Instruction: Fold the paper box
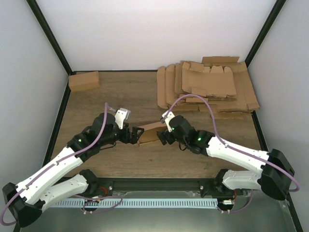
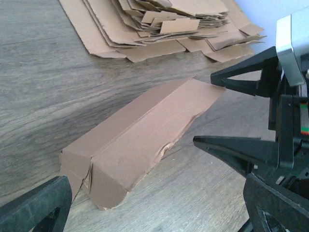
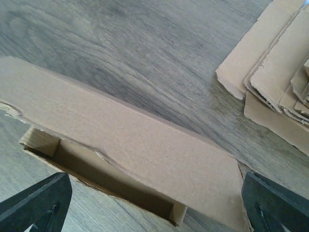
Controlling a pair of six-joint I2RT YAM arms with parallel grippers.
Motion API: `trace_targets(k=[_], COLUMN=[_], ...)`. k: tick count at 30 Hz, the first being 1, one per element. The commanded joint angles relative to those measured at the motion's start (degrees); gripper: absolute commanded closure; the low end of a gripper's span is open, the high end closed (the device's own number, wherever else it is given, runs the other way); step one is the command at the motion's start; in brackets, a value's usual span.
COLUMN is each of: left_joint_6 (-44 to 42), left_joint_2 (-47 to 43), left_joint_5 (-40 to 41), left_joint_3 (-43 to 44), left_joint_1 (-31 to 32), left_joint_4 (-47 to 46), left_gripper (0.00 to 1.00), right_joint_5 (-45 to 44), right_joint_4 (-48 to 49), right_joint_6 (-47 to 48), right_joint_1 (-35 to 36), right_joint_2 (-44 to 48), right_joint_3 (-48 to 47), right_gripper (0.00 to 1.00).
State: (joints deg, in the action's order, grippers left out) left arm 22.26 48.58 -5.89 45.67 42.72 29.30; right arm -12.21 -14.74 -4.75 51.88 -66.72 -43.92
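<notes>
Wood-grain worktop (image 1: 116, 96) bearing half-folded brown cardboard box (image 1: 150, 131) at centre, between both claws. Left claw (image 1: 136, 135) and right claw (image 1: 163, 136) spread wide, gripping nothing. Probably light, thin, easily creased; best pinched along stiff folded edges.

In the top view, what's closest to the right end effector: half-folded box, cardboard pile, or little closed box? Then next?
From the right end effector:
1. Half-folded brown cardboard box, beside it.
2. Pile of flat brown cardboard sheets, back right.
3. Small closed brown cardboard box, back left.
</notes>
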Motion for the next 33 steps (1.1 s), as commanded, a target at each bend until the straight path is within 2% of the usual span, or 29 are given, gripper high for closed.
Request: trace_targets(k=[1, 4, 11, 14, 17, 20, 28, 33], left_joint_6=[0.3, 0.0, -0.6, -0.8, -0.6, -0.2, -0.6, 0.1], left_joint_2=[1.9, 4.0, 2.2, 3.2, 4.0, 5.6, 12.3, 16.5], left_joint_5=[1.9, 0.7, 3.2, 3.4, 4.1, 5.5, 5.9, 5.0], left_joint_3=[-0.7, -0.9, -1.8, -1.8, -2.6, -3.1, -0.3, 1.9], left_joint_1=[0.2, 0.2, 0.3, 0.2, 0.2, -0.1, -2.2, -6.2], left_joint_4=[-1.6, -1.0, -0.9, -0.6, -0.8, -0.8, -1.8, -2.6], left_gripper=[0.0, 0.0, 0.0, 0.0, 0.0, 0.08, 0.13, 0.28], right_joint_5=[-10.0, -13.9, -22.8, -23.8, -18.9, -10.9, 5.4, 13.2], right_joint_4=[3.0, 3.6, 6.4, 7.7, 7.8, 7.1, 3.7, 3.9], right_joint_6=[2.5, 4.2, 4.8, 5.0, 4.8, 4.9, 7.6, 7.5], right_joint_1=[2.8, 3.2, 3.2, 2.9, 0.4, -3.5, -12.0, -16.7], right_joint_2=[-2.5, -4.9, -7.7, -9.0, -9.0, -8.9, -10.8, -11.7], right_joint_3=[-0.3, -0.7, -2.1, -4.0, -6.0, -7.8, -11.1, -11.1], right_gripper=[0.0, 0.0, 0.0, 0.0, 0.0, 0.0, 0.0, 0.0])
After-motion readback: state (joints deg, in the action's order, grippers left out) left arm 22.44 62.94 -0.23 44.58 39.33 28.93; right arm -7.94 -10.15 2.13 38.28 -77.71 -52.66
